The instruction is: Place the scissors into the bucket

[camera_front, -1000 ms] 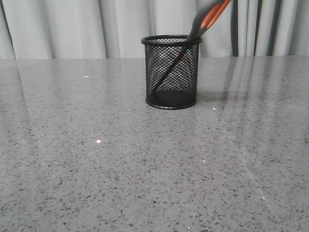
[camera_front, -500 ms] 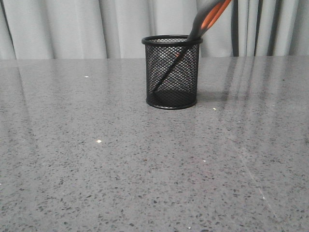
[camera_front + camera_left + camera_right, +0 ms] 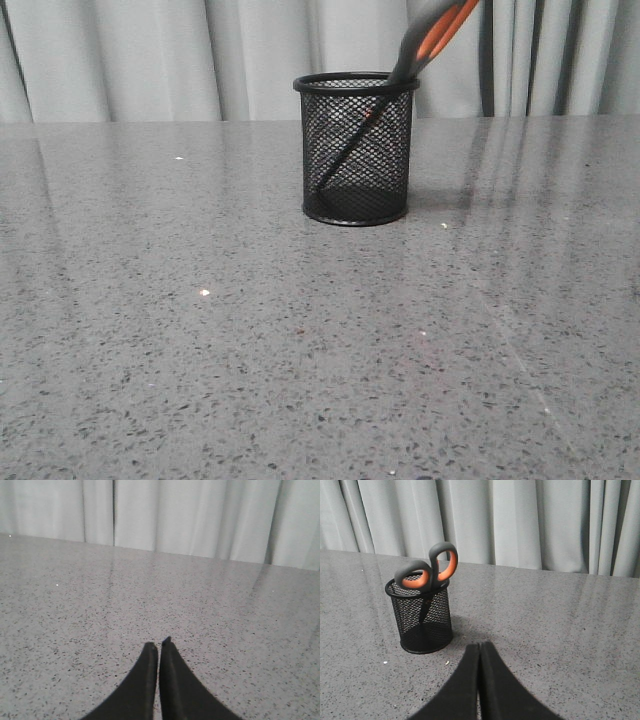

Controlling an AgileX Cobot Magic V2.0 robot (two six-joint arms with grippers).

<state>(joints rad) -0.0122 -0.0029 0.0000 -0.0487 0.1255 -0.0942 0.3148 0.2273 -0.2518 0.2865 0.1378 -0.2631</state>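
Already the scissors (image 3: 427, 570) lean blades-down inside the bucket (image 3: 421, 617); both grippers, left (image 3: 159, 647) and right (image 3: 479, 647), sit closed and empty, best kept clear of the bench (image 3: 200, 350)

My grey speckled stone-look tabletop (image 3: 200, 330) had just one thing sitting on it: a small black wire-mesh cylindrical cup (image 3: 355, 150), upright, toward the far edge near the pale curtains (image 3: 150, 50).
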